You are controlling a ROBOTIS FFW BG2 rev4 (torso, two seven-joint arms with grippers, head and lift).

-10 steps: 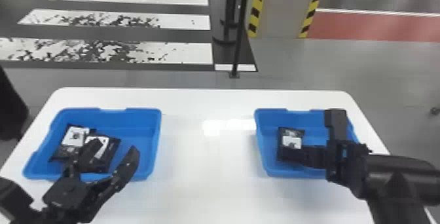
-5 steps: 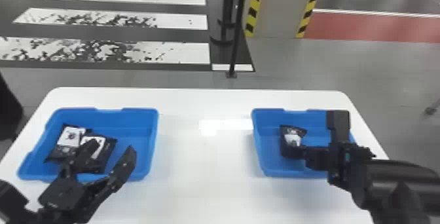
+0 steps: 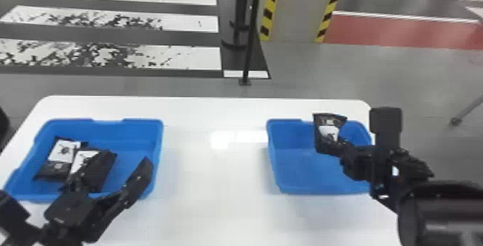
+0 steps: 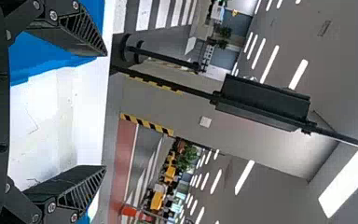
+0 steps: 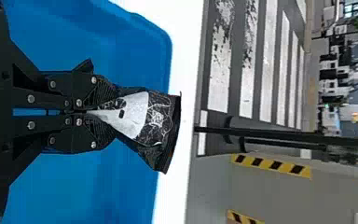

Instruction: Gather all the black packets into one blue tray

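Observation:
My right gripper (image 3: 339,148) is raised over the right blue tray (image 3: 305,187), shut on a black packet (image 3: 329,130) that stands up from its fingers. In the right wrist view the gripper (image 5: 103,112) pinches one end of the packet (image 5: 156,119), whose white label is creased. Two black packets, one (image 3: 61,155) partly under or against the other (image 3: 104,169), lie in the left blue tray (image 3: 158,148). My left gripper (image 3: 111,166) is open above that tray's near side, holding nothing. The left wrist view shows this gripper (image 4: 103,112) with its fingers wide apart.
Both trays rest on a white table (image 3: 215,177), with a broad stretch of tabletop between them. Beyond the table's far edge a thin black pole (image 3: 248,47) stands on the floor.
The right gripper has closed on the packet and lifted it up from the right tray's floor. My left gripper has stayed nearly where it was.

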